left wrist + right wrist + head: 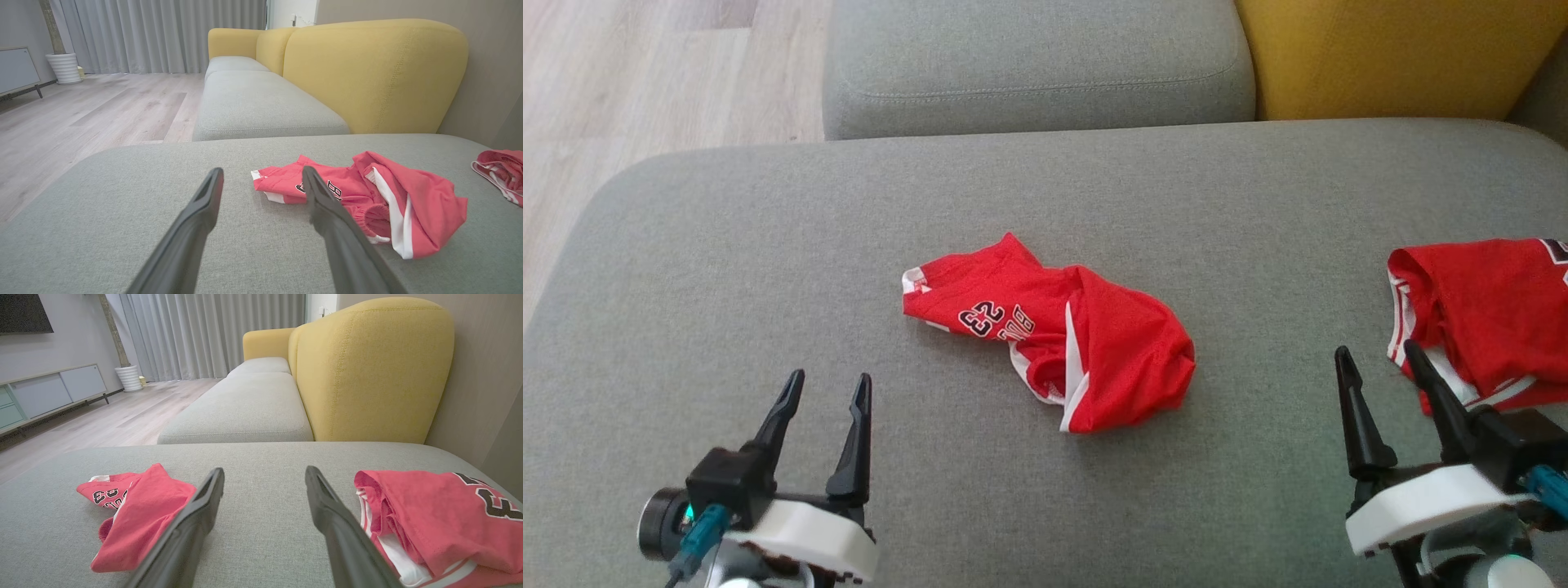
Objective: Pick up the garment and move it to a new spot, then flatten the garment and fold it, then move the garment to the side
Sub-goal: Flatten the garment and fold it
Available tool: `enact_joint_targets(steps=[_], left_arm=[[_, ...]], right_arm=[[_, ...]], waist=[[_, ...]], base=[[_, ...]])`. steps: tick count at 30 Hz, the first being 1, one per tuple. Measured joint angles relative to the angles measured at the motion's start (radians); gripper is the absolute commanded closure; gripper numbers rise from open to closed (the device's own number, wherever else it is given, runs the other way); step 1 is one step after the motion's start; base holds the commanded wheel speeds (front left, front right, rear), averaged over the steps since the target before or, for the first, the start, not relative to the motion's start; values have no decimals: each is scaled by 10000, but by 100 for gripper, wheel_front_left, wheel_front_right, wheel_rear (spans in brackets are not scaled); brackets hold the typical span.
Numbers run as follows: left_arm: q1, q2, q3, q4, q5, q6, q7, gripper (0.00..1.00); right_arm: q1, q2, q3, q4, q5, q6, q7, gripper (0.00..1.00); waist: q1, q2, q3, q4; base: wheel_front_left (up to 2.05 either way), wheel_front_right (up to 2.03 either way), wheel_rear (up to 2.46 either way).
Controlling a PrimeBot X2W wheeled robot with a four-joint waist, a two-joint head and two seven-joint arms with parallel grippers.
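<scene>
Left gripper and right gripper are held wide, empty; the nearby red jersey may be seized instead of the crumpled red shorts.

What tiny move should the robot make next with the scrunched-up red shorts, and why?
Probably slide the left end effector forward and to its right, toward the crumpled red shorts. Both end effectors are open and empty, the shorts lie untouched on the grey cushion, and the left one looks nearer than the right end effector, which sits by a red jersey.
</scene>
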Motion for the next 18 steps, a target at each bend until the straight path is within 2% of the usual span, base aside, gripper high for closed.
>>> enact_joint_targets(steps=[18], left_arm=[[2,132,-15,-86,-4,90,-2,0]], right_arm=[[-1,0,211,13,-4,0,119,0]], waist=[[0,0,132,38]], base=[[0,0,0]])
